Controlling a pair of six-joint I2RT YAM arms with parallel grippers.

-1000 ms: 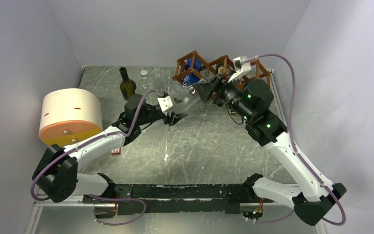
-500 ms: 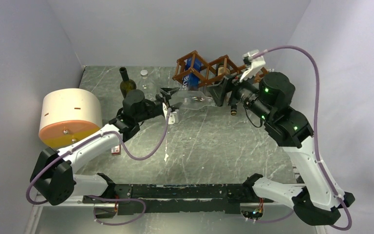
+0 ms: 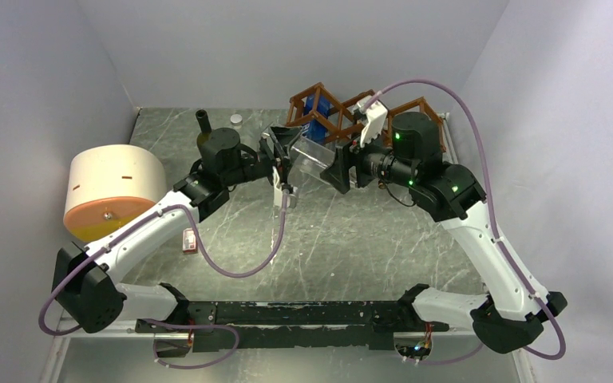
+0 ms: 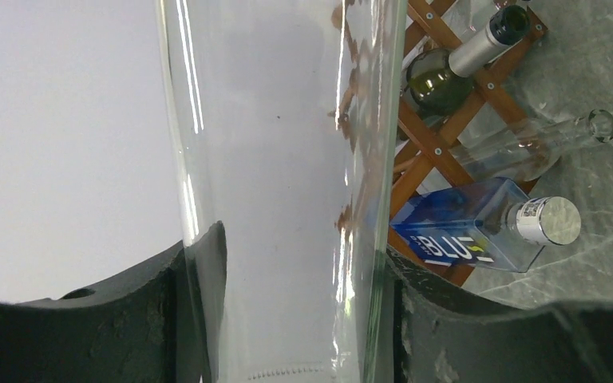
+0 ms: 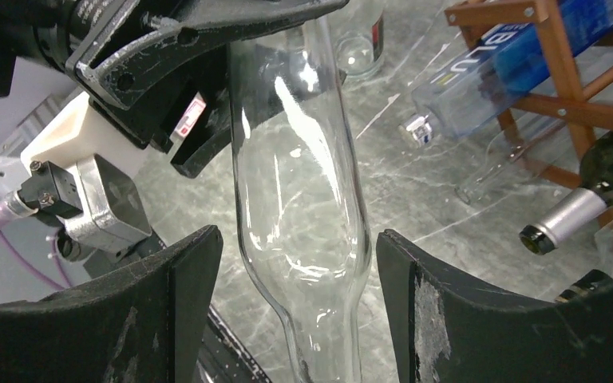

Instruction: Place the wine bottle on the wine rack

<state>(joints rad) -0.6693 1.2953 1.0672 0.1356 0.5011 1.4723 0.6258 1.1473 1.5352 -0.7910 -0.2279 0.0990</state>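
**A:** What's around you, biggest first?
**B:** The grey marble table. A cream drum with an orange base sits at its left side, well apart from your grippers. The wine rack is at the far edge, just behind both grippers.
**A:** What's in the rack?
**B:** A blue square bottle, a dark bottle with a silver neck, and a clear bottle low down. All three necks stick out of the rack.
**A:** And the wine bottle?
**B:** The wine bottle is clear glass, in the air between your arms, near the rack but not in it. Your left gripper is clamped on its wide body. Your right gripper has its jaws wide either side of the shoulder, with a gap on both sides.
**A:** Small stuff?
**B:** A dark green bottle stands upright behind your left arm. A red-and-white tag lies on the table by your left forearm.
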